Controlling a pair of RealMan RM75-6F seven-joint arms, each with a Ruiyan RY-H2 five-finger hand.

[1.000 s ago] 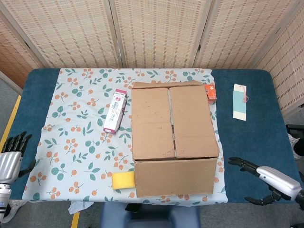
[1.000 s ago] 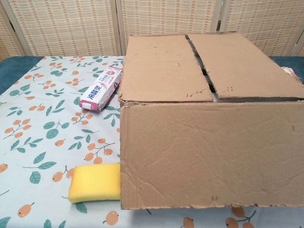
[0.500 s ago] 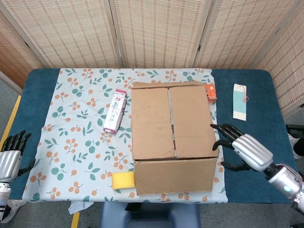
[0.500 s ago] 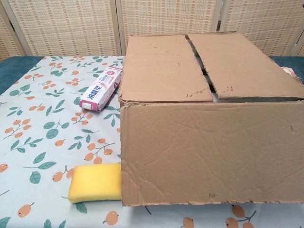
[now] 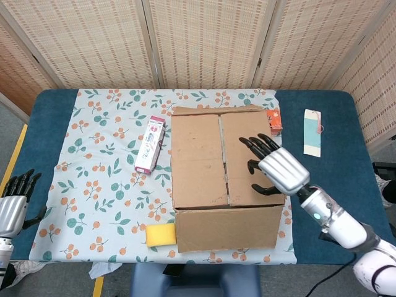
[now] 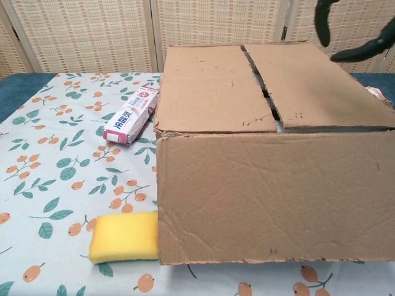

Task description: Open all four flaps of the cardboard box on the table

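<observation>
The cardboard box (image 5: 226,179) is sitting mid-table on the floral cloth (image 5: 105,185), its 2 top flaps lying shut, their seam (image 5: 223,158) running from the robot's side to the far side. The right hand (image 5: 275,170) is hovering over the right flap (image 5: 250,158), fingers spread, holding nothing, just right of the seam. The left hand (image 5: 13,204), also empty and open, is hanging well apart at the table's left edge, so the right one looks better placed.
</observation>
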